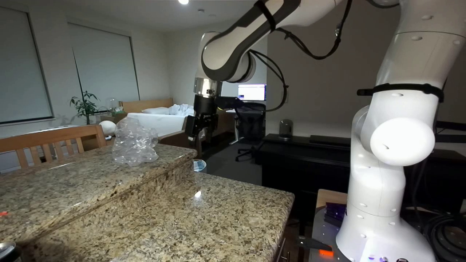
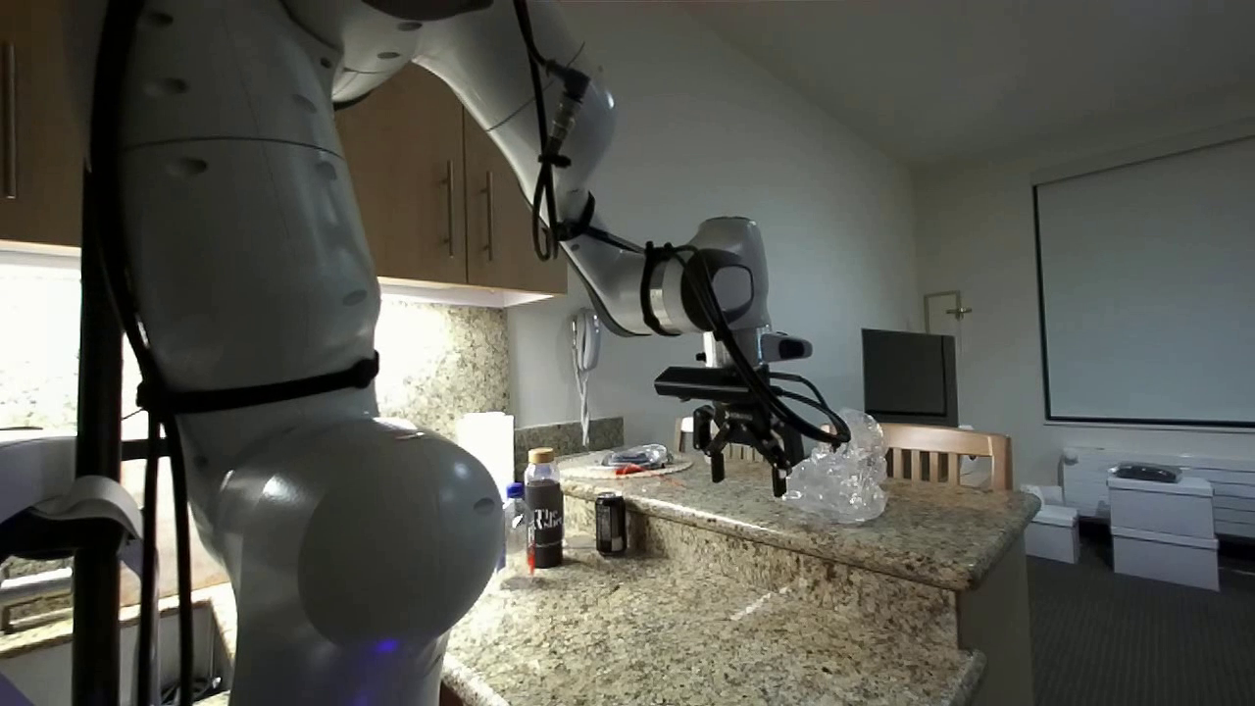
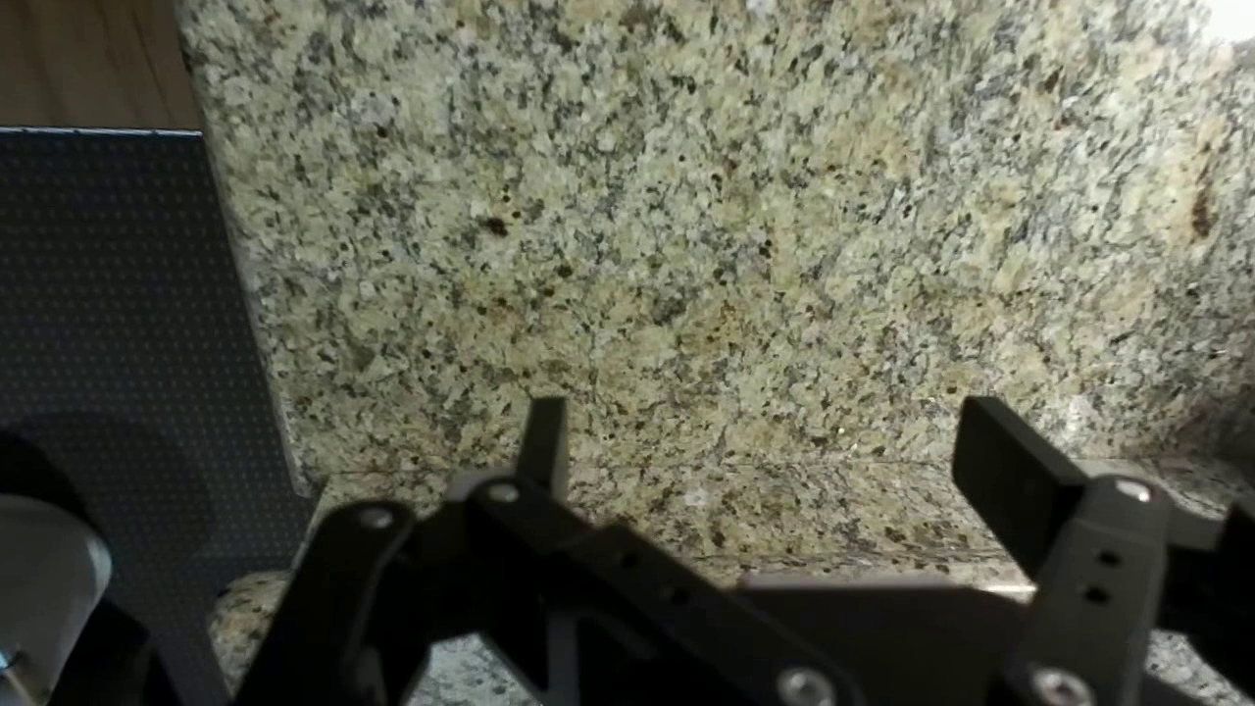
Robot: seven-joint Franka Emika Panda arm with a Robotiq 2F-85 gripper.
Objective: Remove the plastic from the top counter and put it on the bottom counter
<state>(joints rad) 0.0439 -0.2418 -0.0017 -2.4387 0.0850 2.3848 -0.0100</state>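
Note:
The clear, crumpled plastic [image 1: 134, 142] stands as a bundle on the raised granite top counter [image 1: 72, 185], near its end. It also shows in an exterior view [image 2: 845, 476], partly behind the gripper's cables. The bottom counter [image 1: 204, 218] lies one step lower and also fills much of the wrist view [image 3: 667, 245]. My gripper [image 1: 200, 135] hangs above the counters, apart from the plastic. In an exterior view the gripper [image 2: 749, 480] points down with its fingers spread. In the wrist view the gripper [image 3: 760, 422] has nothing between its fingers. The plastic is out of the wrist view.
A granite riser [image 2: 784, 559] separates the two counters. A dark can [image 2: 610, 525] and a bottle [image 2: 544, 510] stand on the bottom counter by the wall. A round mat [image 2: 588, 471] with items lies on the top counter. A wooden chair [image 1: 54, 143] stands behind the top counter.

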